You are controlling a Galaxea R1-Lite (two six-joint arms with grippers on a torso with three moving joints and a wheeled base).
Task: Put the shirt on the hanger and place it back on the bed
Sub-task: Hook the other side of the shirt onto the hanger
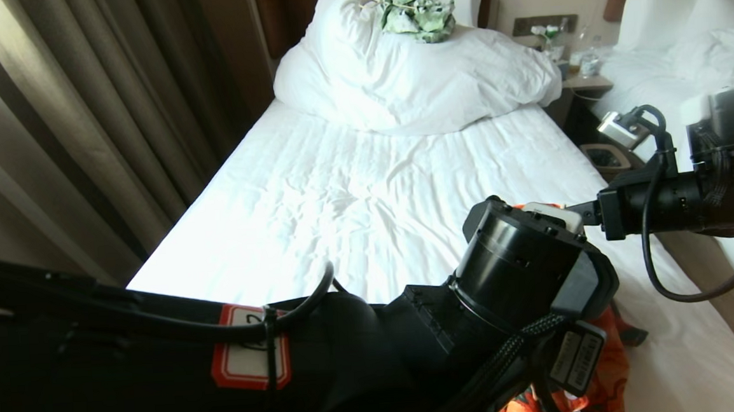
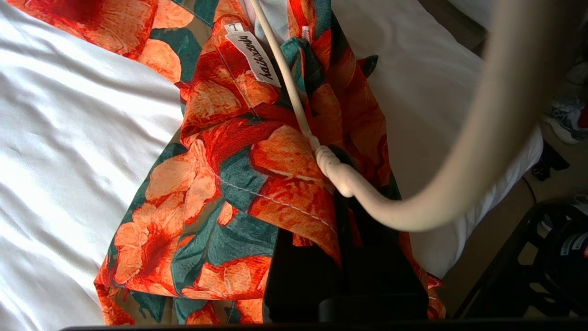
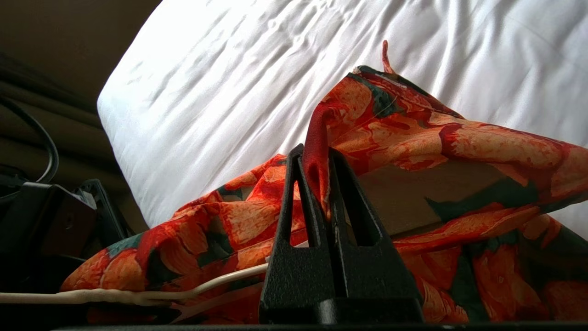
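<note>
Pinched in the right gripper (image 3: 321, 184), the shirt (image 3: 413, 151) is being dressed onto the hanger (image 2: 294, 101), seemingly clamped by the left gripper (image 2: 349, 207), placement remaining.

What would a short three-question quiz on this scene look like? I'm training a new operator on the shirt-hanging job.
1. True or false: the right gripper is shut on a fold of the shirt.
2. What does the left gripper hold? A) the pillow B) the hanger at the base of its hook C) nothing
3. What lies on the bundled duvet at the head of the bed?

Key: 1 true; 2 B; 3 a crumpled green-and-white garment.
</note>
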